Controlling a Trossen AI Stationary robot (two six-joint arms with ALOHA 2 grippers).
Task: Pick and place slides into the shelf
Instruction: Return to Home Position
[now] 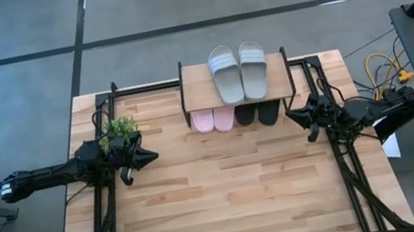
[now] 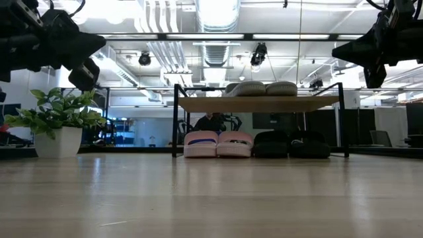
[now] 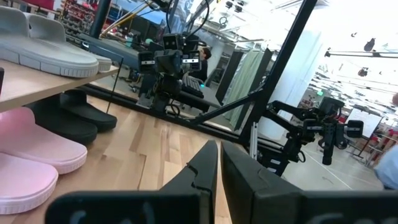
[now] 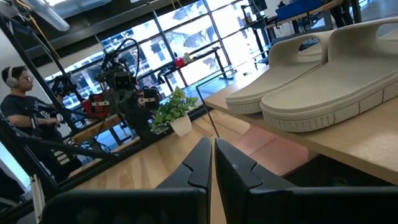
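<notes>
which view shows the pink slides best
Low view: both pale pink slides show unblocked, side by side under the wooden shelf. High view shows only their ends, left wrist crops them, right wrist a glimpse.

Grey slides [image 1: 239,72] atop shelf [image 1: 195,88] — pink [image 1: 214,120], black [image 1: 258,113] beneath

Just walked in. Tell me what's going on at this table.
Nothing is being handled right now. The grey slides sit on top of the shelf, with the pink slides and black slides side by side beneath it. The left gripper hangs above the table beside the potted plant, and the right gripper hangs off the shelf's other end. Both are shut and empty. The job looks finished.
</notes>
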